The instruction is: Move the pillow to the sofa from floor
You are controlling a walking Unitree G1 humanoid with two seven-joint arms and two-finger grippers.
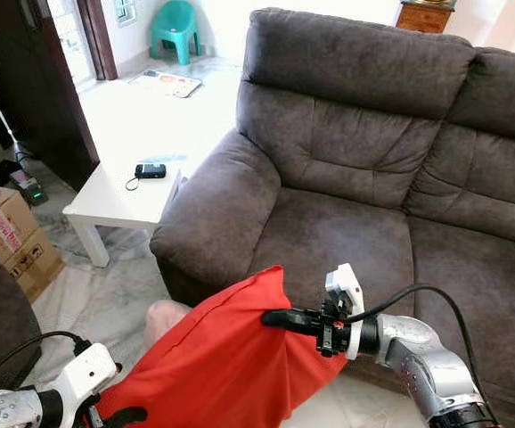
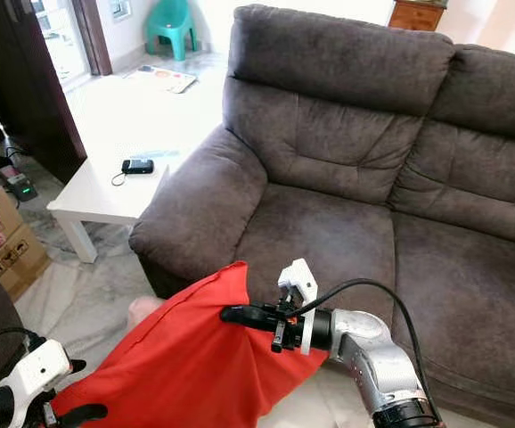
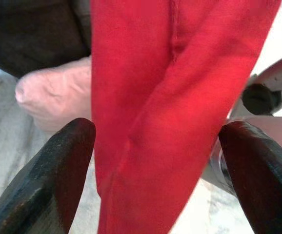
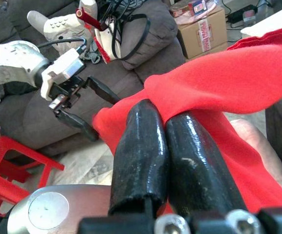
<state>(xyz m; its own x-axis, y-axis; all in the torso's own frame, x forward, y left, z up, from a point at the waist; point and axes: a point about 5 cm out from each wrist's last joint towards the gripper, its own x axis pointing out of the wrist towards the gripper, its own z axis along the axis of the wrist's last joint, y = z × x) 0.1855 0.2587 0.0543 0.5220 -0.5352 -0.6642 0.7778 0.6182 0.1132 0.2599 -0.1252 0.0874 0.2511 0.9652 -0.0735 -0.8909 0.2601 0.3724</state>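
Note:
A red pillow (image 1: 213, 357) hangs low in front of the dark grey sofa (image 1: 347, 223), stretched between my two arms. My right gripper (image 1: 273, 316) is shut on the pillow's upper edge, near the front of the sofa seat; in the right wrist view its fingertips (image 4: 146, 126) press together on the red cloth. My left gripper (image 1: 124, 415) is at the pillow's lower left corner. The left wrist view shows its fingers (image 3: 58, 165) spread wide, with the red cloth (image 3: 146, 97) hanging between them untouched.
A pale pink cushion (image 1: 164, 316) lies on the marble floor under the red pillow. A white coffee table (image 1: 124, 192) with a black device (image 1: 150, 170) stands left of the sofa arm. A cardboard box (image 1: 12, 236) sits at far left and a teal chair (image 1: 173, 27) at the back.

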